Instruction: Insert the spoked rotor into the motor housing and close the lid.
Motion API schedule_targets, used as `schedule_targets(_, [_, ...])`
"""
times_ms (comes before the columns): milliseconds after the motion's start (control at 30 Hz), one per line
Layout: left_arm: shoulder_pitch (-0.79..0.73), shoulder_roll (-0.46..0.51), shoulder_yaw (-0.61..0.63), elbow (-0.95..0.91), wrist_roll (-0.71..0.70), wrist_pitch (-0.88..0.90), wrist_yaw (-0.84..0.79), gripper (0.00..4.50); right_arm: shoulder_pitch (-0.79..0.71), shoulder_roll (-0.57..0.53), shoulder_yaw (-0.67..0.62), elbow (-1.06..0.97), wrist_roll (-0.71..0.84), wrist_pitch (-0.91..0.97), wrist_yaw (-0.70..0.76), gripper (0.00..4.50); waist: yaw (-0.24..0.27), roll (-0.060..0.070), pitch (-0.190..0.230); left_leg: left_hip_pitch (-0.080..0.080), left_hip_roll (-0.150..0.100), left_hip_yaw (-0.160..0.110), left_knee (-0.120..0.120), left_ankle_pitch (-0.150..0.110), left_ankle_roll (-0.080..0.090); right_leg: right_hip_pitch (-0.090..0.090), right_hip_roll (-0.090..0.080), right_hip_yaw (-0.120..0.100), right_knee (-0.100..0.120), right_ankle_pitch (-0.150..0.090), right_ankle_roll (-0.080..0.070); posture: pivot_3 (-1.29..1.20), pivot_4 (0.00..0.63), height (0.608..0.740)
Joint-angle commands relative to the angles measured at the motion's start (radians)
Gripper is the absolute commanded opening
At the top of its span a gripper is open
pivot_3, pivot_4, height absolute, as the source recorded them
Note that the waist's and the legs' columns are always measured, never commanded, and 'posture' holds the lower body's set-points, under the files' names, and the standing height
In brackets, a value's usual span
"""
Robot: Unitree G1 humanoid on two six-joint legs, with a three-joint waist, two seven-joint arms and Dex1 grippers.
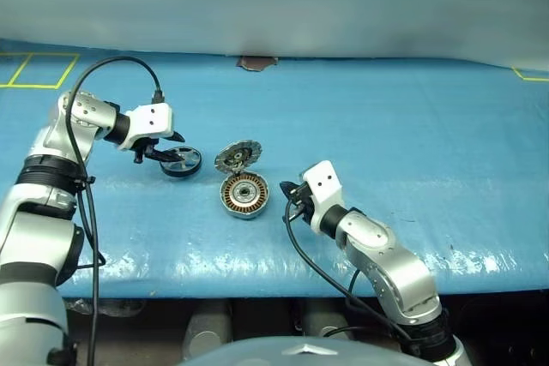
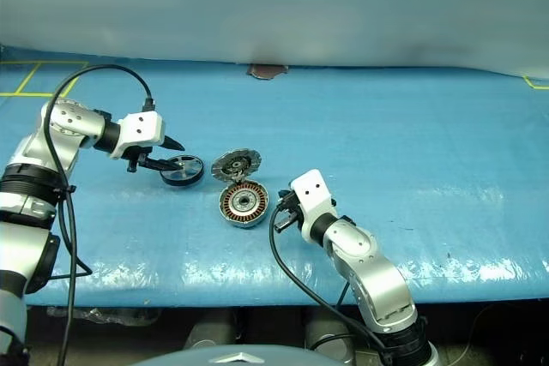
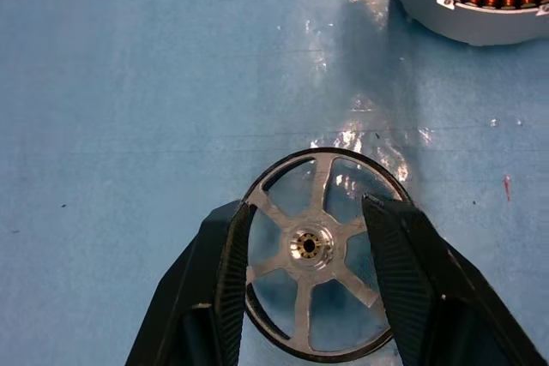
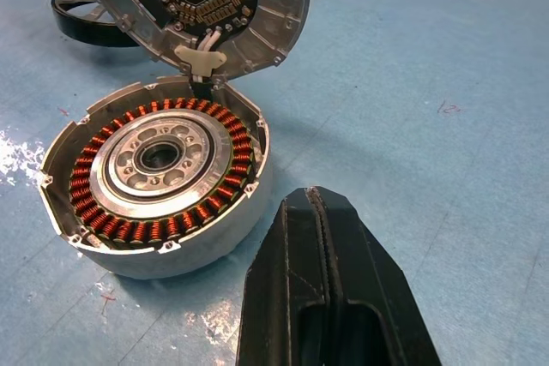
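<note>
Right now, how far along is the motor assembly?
Done: the lid stands open on its hinge above the housing, whose copper windings are exposed and whose centre is empty. In hand: the left gripper straddles the rotor on the blue table, fingers at its rim. The right gripper waits shut beside the housing. Left: insert rotor, close lid.

The tabletop (image 1: 412, 126) wears a wrinkled, glossy blue sheet with yellow tape lines (image 1: 34, 70) at its far corners. On it, just beside the right gripper (image 4: 319, 212), sits the motor housing (image 1: 244, 195) (its lid (image 1: 238, 158) hinged up, standing open behind). The spoked rotor (image 3: 324, 250) lies between the left gripper's (image 3: 313, 272) fingers, near the housing.
</note>
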Motion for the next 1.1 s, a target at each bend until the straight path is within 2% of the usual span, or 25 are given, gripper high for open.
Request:
schedule_targets(33, [-0.05, 0.001, -0.003, 0.037, 0.036, -0.065, -0.023, 2.27, 0.002, 0.005, -0.016, -0.039, 0.006, -0.02, -0.009, 0.0, 0.0, 0.0, 0.0, 0.0, 0.0, 0.0, 0.0, 0.0, 0.0, 0.0, 0.0, 0.0, 0.0, 0.0, 0.0, 0.0, 0.15, 0.74])
schedule_targets(467, [-0.124, -0.002, -0.037, 0.151, 0.157, -0.157, -0.01, 2.27, 0.019, 0.015, -0.023, -0.04, 0.009, -0.021, -0.028, 0.0, 0.0, 0.0, 0.0, 0.0, 0.0, 0.0, 0.002, 0.0, 0.0, 0.0, 0.0, 0.0, 0.002, 0.0, 0.0, 0.0, 0.15, 0.74])
schedule_targets(767, [-0.145, -0.028, -0.058, 0.196, 0.216, -0.145, 0.012, 2.27, 0.025, 0.021, -0.025, -0.038, 0.009, -0.027, -0.038, 0.0, 0.001, 0.0, 0.0, 0.0, 0.0, 0.0, 0.003, 0.0, 0.0, 0.0, 0.0, 0.0, 0.003, 0.0, 0.0, 0.0, 0.15, 0.74])
schedule_targets(1000, [-0.161, -0.038, -0.03, 0.199, 0.196, -0.152, 0.043, 4.47, 0.032, 0.019, -0.03, -0.041, 0.009, -0.027, -0.041, 0.0, 0.0, 0.0, 0.0, 0.0, 0.0, -0.001, 0.005, 0.0, 0.0, 0.0, 0.0, 0.0, 0.006, 0.0, 0.0, 0.0, 0.15, 0.74])
schedule_targets(1100, [-0.169, -0.036, -0.03, 0.199, 0.194, -0.15, 0.04, 4.47, 0.03, 0.018, -0.029, -0.039, 0.009, -0.028, -0.041, 0.0, -0.001, 0.0, 0.0, 0.0, 0.0, -0.001, 0.006, 0.0, 0.0, 0.0, 0.0, 0.0, 0.008, 0.0, 0.0, 0.0, 0.15, 0.74])
